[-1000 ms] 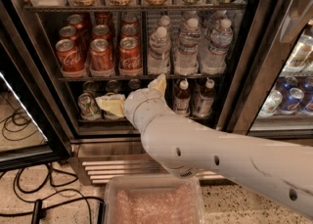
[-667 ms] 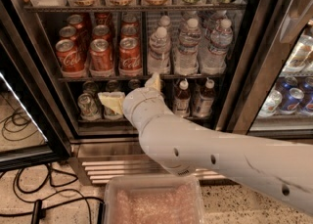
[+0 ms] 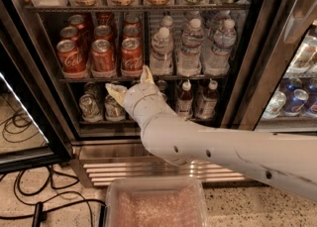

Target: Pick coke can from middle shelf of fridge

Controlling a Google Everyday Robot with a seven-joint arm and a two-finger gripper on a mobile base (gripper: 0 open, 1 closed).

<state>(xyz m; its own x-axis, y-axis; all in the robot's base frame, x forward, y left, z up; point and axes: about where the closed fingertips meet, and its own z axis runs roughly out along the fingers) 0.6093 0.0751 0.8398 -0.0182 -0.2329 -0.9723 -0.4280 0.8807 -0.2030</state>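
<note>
Gripper (image 3: pixel 131 83) risen slightly, seemingly spread, below coke can (image 3: pixel 132 55)

Even overhead light; fridge (image 3: pixel 247 67) interior dim; pale claw (image 3: pixel 130 85) under middle shelf (image 3: pixel 203 77) brightly lit; reflections on neighbouring cooler (image 3: pixel 303 57).

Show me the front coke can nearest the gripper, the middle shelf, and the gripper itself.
coke can (image 3: pixel 132 56), camera view: red side wall.
middle shelf (image 3: pixel 208 77), camera view: front rail under the water bottles (image 3: pixel 190 47).
gripper (image 3: pixel 131 83), camera view: midway between its spread fingertips, just below that coke can.
</note>
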